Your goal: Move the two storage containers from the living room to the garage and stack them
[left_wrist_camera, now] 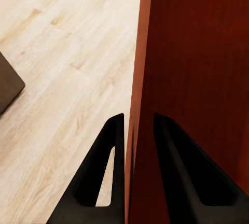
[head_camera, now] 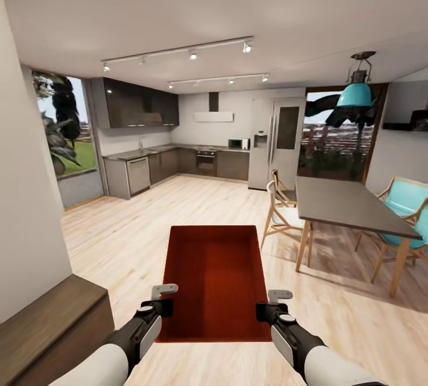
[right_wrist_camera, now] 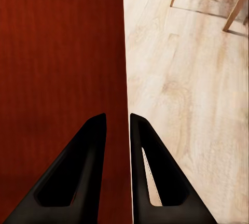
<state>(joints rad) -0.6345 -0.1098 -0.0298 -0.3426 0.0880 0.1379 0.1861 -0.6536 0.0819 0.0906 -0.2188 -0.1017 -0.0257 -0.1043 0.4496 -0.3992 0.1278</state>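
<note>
- Left side: low brown wooden cabinet (head_camera: 47, 326) against the beige wall; pale wood-plank floor (head_camera: 125, 237) runs ahead to a dark-fronted kitchen (head_camera: 178, 163).
- Left gripper (head_camera: 163, 298) is clamped on the left long wall of the orange-red container (head_camera: 217, 279). In the left wrist view the gripper (left_wrist_camera: 136, 130) has one dark finger outside the wall and one inside, pinching the thin rim.
- Container: held off the floor, centred in front of the robot between both arms. Long axis points straight away from the robot, toward the kitchen. Lidless, low straight walls, rectangular, fine ribbing inside; looks rigid and light.
- Right gripper (head_camera: 272, 303) is clamped on the opposite long wall; the right wrist view shows its gripper (right_wrist_camera: 118, 125) straddling the rim the same way.
- Both arms equally near: each holds its own side, near the robot's end of the bin.
- Judgement: carrying stage; the garage is not in sight. A symmetric pinch keeps the bin level while driving.
- Right side: grey-topped dining table (head_camera: 345, 204) on wooden legs, with wooden chairs (head_camera: 279, 207) and teal chairs (head_camera: 407, 201). Judgement: it is the nearest obstacle to the bin's far right corner.
</note>
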